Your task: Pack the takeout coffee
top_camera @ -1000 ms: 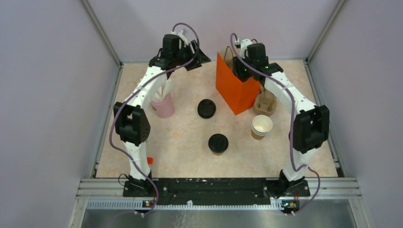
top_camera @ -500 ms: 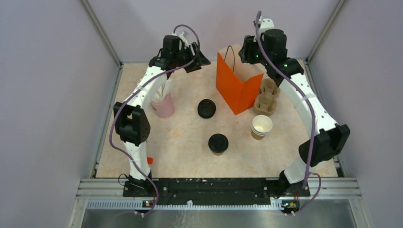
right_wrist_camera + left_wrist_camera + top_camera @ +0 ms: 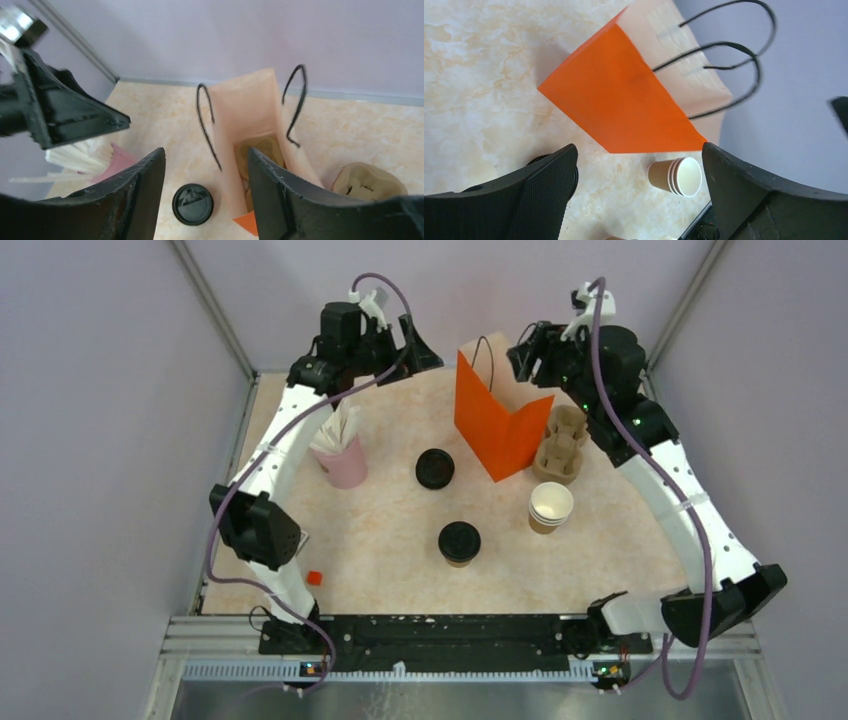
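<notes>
Above the marbled counter, the right end effector has lifted clear of the orange bag, spread and empty like the left end effector, leaving the bag open while the takeout coffee stands unpacked, well apart from it.

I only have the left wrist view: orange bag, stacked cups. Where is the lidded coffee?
Observer: In the top view the takeout coffee stands mid-table, on the near side of the loose lid.
Operator: Anything in the bag?
Observer: The right wrist view looks into the orange bag: a tan shape lies at its bottom; I cannot tell what.
Operator: Right tool?
Observer: The right tool is open and empty, raised by the bag.
</notes>
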